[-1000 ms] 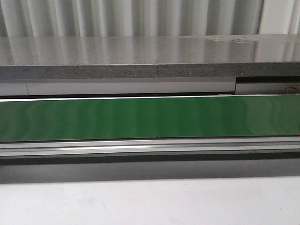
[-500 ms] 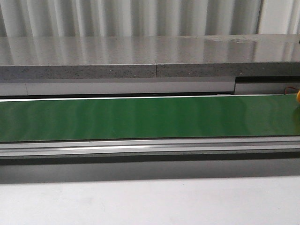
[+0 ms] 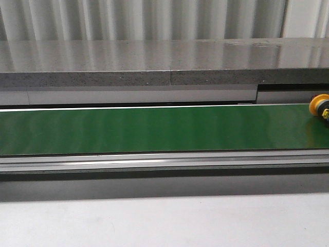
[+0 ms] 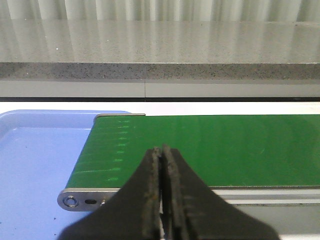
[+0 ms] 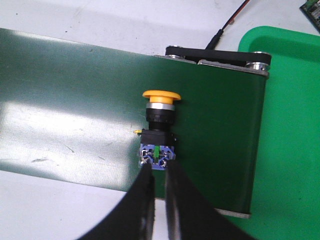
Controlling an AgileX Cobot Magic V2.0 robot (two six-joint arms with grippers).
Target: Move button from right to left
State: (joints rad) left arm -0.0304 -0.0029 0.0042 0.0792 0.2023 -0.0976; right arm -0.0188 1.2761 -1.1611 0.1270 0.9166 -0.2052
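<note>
The button (image 3: 319, 105) lies on its side at the far right end of the green conveyor belt (image 3: 154, 128). In the right wrist view its yellow cap (image 5: 161, 95), black collar and blue rear block with a green spot (image 5: 157, 154) lie in line with my right gripper (image 5: 159, 169). The fingertips overlap the block's near edge. A narrow gap shows between them, with only belt and white tabletop in it. My left gripper (image 4: 161, 149) hovers shut and empty over the belt's left end (image 4: 225, 145). Neither gripper shows in the front view.
A blue tray (image 4: 40, 150) sits past the belt's left end and a green tray (image 5: 290, 125) past its right end roller (image 5: 220, 56). A grey stone ledge (image 3: 164, 62) runs behind the belt. White tabletop (image 3: 164, 221) lies in front. A cable (image 5: 232, 20) trails near the roller.
The button has come into the front view from the right edge and moved a little leftward along the belt. At first the belt there was bare.
</note>
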